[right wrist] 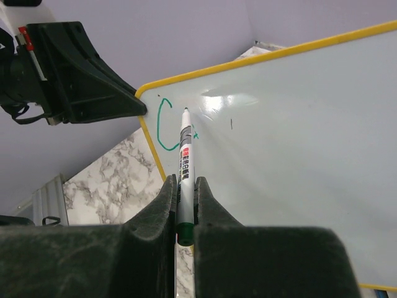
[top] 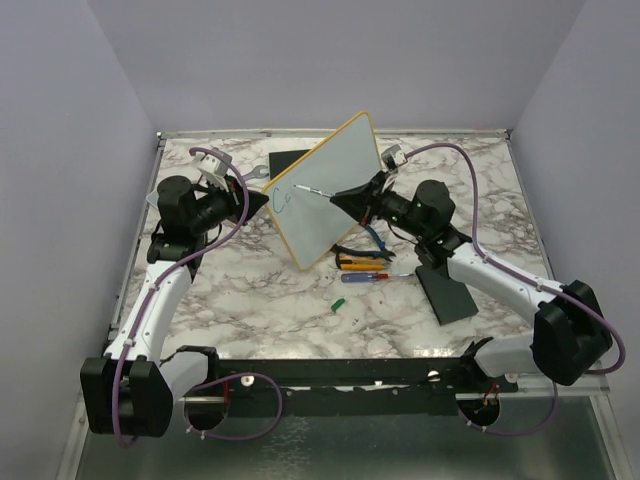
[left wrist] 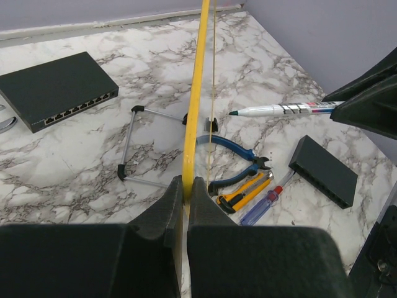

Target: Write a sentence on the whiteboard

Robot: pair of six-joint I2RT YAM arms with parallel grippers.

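Ink was sparse on your large flat white whiteboard with the thin yellow rim (top: pixel 330 185) (left wrist: pixel 197 93) (right wrist: pixel 298 136): the teal handwritten sentence (top: pixel 283 201) (right wrist: pixel 164 124) amounted to one cursive capital C and a small stroke just beside it, near the board's left corner. The board stood raised on edge and tilted above the grey-veined marble tabletop (top: pixel 260 300), its written face turned toward your right arm; whether its lowest corner touched the table, you could not tell. Your left gripper (top: pixel 262 204) (left wrist: pixel 185 192) was pressed together on the yellow rim at that left corner, one black finger on each side of the thin edge. Your right gripper (top: pixel 336 196) (right wrist: pixel 185 186) pinched a white-barrelled whiteboard marker with a green tip (top: pixel 312 190) (left wrist: pixel 285 110) (right wrist: pixel 185 155), and the tip was just off the white surface just right of the C. Near the board's lower corner lay blue-handled pliers (top: pixel 375 240) (left wrist: pixel 232 149), a yellow-and-black utility knife (top: pixel 358 265) (left wrist: pixel 245 189) and a screwdriver with a red and clear-blue handle (top: pixel 375 277) (left wrist: pixel 263 205), all close together, with a small green marker cap (top: pixel 337 304) nearer the arm bases. A flat black rectangular box (top: pixel 445 290) (left wrist: pixel 325 171) lay under your right arm, while a black network switch with a row of ports (left wrist: pixel 59 87) and a thin wire stand with black corners (left wrist: pixel 139 146) lay on the side of the board away from the marker
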